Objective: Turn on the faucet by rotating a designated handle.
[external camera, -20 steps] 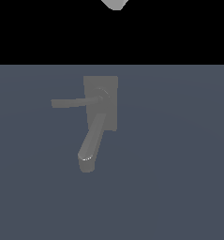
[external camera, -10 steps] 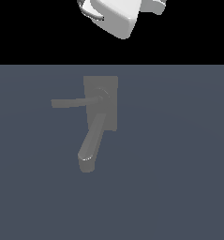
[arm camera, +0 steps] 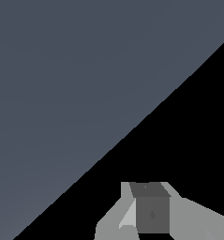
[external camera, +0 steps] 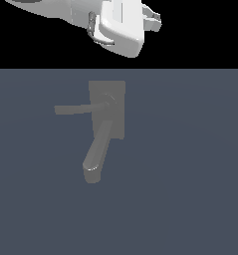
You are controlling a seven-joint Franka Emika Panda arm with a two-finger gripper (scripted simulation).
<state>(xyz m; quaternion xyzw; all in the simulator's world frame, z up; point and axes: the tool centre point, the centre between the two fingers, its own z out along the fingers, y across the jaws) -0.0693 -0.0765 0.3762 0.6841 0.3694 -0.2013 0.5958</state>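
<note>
Exterior view shows us the faucet [external camera: 107,110] lying on the blue-grey worktop [external camera: 190,174], its thick spout [external camera: 97,152] running toward the near edge and its thin handle [external camera: 78,108] pointing to that view's left. Our arm [external camera: 105,22] hangs at the far side, well apart from the faucet. We cannot tell whether our claw [external camera: 151,19] is apart or together.

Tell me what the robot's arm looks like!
The arm is glossy white with smooth, rounded, chunky shells and a grey-rimmed curved part by the hand. Its end effector is pale grey. The wrist view shows light grey fingers around a darker grey block.
</note>
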